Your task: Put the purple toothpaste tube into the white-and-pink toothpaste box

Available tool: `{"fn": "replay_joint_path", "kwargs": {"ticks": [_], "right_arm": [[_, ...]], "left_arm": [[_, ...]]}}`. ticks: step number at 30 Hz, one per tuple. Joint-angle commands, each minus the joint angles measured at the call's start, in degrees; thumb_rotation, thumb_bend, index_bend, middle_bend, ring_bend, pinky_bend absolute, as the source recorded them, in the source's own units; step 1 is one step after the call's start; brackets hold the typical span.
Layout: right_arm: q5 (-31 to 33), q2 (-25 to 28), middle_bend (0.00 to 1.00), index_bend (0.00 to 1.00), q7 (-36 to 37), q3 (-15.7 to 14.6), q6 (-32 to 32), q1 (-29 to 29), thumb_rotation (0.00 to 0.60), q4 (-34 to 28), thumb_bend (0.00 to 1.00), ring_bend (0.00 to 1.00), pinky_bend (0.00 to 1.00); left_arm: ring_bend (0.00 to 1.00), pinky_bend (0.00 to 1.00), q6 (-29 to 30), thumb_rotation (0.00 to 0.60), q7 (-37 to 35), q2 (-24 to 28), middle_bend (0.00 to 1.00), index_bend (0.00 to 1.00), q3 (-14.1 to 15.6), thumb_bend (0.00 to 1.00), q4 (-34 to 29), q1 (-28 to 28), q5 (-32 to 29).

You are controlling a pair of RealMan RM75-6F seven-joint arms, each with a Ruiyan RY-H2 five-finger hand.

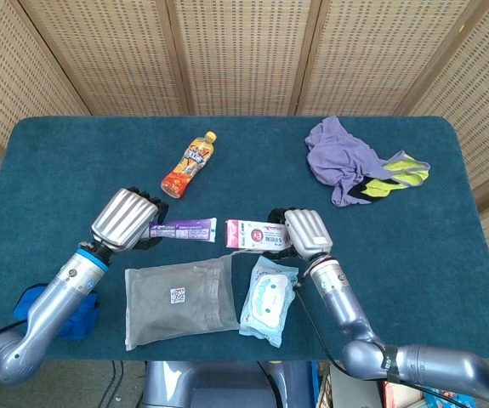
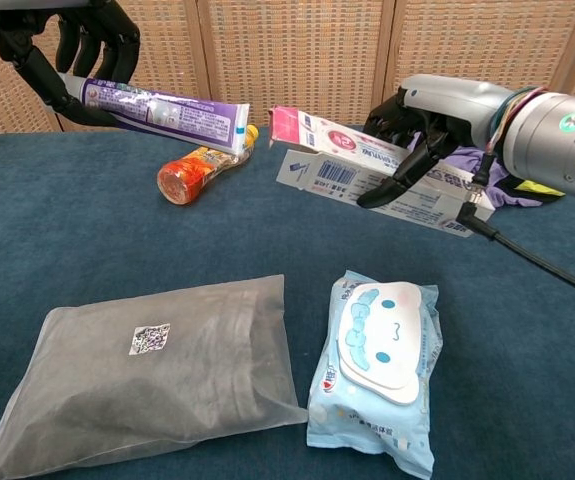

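Note:
My left hand (image 1: 127, 220) (image 2: 67, 45) grips the purple toothpaste tube (image 1: 184, 229) (image 2: 162, 105) by its cap end, held above the table with its flat tail pointing right. My right hand (image 1: 306, 231) (image 2: 437, 120) holds the white-and-pink toothpaste box (image 1: 257, 235) (image 2: 367, 170) level, its open pink flap facing left toward the tube. A small gap separates the tube's tail from the box's open end.
An orange drink bottle (image 1: 188, 163) (image 2: 203, 163) lies behind the tube. A grey plastic pouch (image 1: 179, 298) (image 2: 152, 365) and a blue wipes pack (image 1: 270, 299) (image 2: 379, 350) lie near the front edge. Purple and yellow cloth (image 1: 356, 166) sits at the back right, a blue cloth (image 1: 61, 310) front left.

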Motion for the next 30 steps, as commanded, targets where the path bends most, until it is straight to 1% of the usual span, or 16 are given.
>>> {"fn": "replay_joint_path", "kwargs": {"ticks": [1,5,10,20,30], "right_arm": [[0.1,0.1,0.54,0.57,0.2,0.0,0.2,0.1,0.600,-0.2,0.15,0.42,0.41],[0.2,0.2,0.54,0.57,0.6,-0.2,0.4,0.1,0.600,-0.2,0.15,0.42,0.41],[0.4,0.0,0.54,0.57,0.7,-0.6,0.4,0.4,0.600,-0.1,0.15,0.42,0.41],[0.5,-0.2,0.54,0.57,1.0,-1.0,0.4,0.9,0.600,0.0,0.15,0.42,0.41],[0.8,-0.3,0.54,0.57,1.0,-1.3,0.6,1.2,0.600,-0.3,0.15,0.42,0.41]], "left_arm": [[0.54,0.52,0.1,0.600,4.4,1.2,0.67,0.86,0.2,0.36,-3.2,-2.2,-5.3],[0.54,0.52,1.2,0.600,6.6,1.4,0.67,0.86,0.6,0.36,-4.9,-3.6,-9.2],[0.54,0.52,2.4,0.600,8.0,0.7,0.67,0.86,1.1,0.36,-5.8,-5.1,-11.4],[0.54,0.52,4.1,0.600,8.6,-0.7,0.67,0.86,1.7,0.36,-6.4,-7.2,-13.4],[0.54,0.52,4.9,0.600,8.7,-3.2,0.67,0.85,2.7,0.36,-5.8,-8.9,-13.8]]}}
